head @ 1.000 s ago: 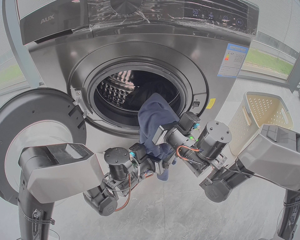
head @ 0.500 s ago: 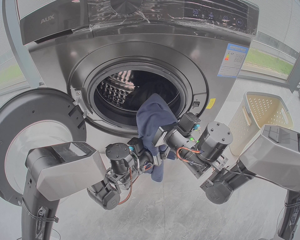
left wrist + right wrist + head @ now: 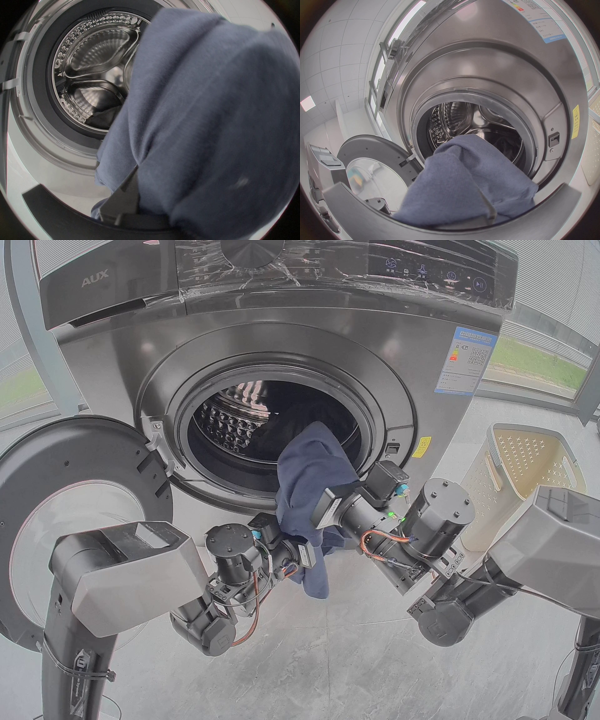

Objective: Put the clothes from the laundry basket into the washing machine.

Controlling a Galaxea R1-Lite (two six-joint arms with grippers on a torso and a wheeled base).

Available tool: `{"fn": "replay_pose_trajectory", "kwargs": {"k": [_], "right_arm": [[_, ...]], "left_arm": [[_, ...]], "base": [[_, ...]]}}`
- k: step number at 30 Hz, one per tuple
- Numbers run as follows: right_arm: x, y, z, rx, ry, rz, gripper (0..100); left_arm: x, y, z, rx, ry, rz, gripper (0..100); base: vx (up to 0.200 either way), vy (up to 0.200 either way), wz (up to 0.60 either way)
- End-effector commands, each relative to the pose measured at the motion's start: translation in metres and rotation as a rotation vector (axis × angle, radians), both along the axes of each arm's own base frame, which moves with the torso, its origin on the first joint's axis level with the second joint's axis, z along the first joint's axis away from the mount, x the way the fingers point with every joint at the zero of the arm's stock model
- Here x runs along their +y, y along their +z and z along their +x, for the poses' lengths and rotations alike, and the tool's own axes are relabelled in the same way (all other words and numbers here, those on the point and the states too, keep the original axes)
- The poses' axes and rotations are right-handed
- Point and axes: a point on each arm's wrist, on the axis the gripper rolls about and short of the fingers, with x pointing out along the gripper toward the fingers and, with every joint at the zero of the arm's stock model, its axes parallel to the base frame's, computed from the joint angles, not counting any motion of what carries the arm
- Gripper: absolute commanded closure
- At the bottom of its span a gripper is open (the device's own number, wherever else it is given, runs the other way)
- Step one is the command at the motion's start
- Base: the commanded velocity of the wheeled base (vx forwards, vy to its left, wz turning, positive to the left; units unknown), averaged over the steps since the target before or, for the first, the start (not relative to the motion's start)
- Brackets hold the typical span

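Navy garment [image 3: 309, 468], mid-frame, is held at the washing machine [image 3: 400, 365] drum by left gripper [image 3: 309, 554] and right gripper [image 3: 324, 507]. It's nearly in. Jaws are buried in cloth, closed on it.

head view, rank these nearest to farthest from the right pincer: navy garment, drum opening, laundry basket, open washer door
1. navy garment, draped over the right pincer itself.
2. drum opening, just ahead of it.
3. laundry basket, off to the robot's right, and open washer door, off to its left: too close to call.
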Motion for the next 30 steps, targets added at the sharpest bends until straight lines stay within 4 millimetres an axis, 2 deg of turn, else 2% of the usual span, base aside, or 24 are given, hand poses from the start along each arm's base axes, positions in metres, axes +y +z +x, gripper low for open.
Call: {"fn": "replay_pose_trajectory", "kwargs": {"k": [1,9,13,17,23,24,28,30], "right_arm": [[-0.014,0.007,0.007,-0.004,-0.043,0.021,100],[-0.033,-0.009,0.017,0.056,-0.111,0.0,100],[-0.034,-0.016,0.018,0.077,-0.112,-0.01,100],[-0.029,-0.023,0.015,0.093,-0.096,-0.025,100],[-0.024,-0.029,0.01,0.105,-0.078,-0.044,100],[-0.024,-0.029,0.01,0.105,-0.078,-0.044,0],[-0.028,-0.027,0.01,0.107,-0.082,-0.043,0],[-0.04,-0.039,-0.001,0.152,-0.072,-0.106,0]], "left_arm": [[0.015,0.029,-0.002,-0.042,0.03,-0.034,100],[0.036,0.076,-0.025,-0.081,0.035,-0.108,100],[0.041,0.094,-0.04,-0.106,0.024,-0.127,100],[0.044,0.105,-0.05,-0.121,0.015,-0.139,100],[0.044,0.104,-0.052,-0.116,0.013,-0.135,100],[0.044,0.104,-0.052,-0.116,0.011,-0.135,100],[0.047,0.105,-0.054,-0.116,0.016,-0.135,100],[0.051,0.107,-0.06,-0.111,0.019,-0.129,100]], "base": [[0.0,0.0,0.0],[0.0,0.0,0.0],[0.0,0.0,0.0],[0.0,0.0,0.0],[0.0,0.0,0.0],[0.0,0.0,0.0],[0.0,0.0,0.0],[0.0,0.0,0.0]]}}
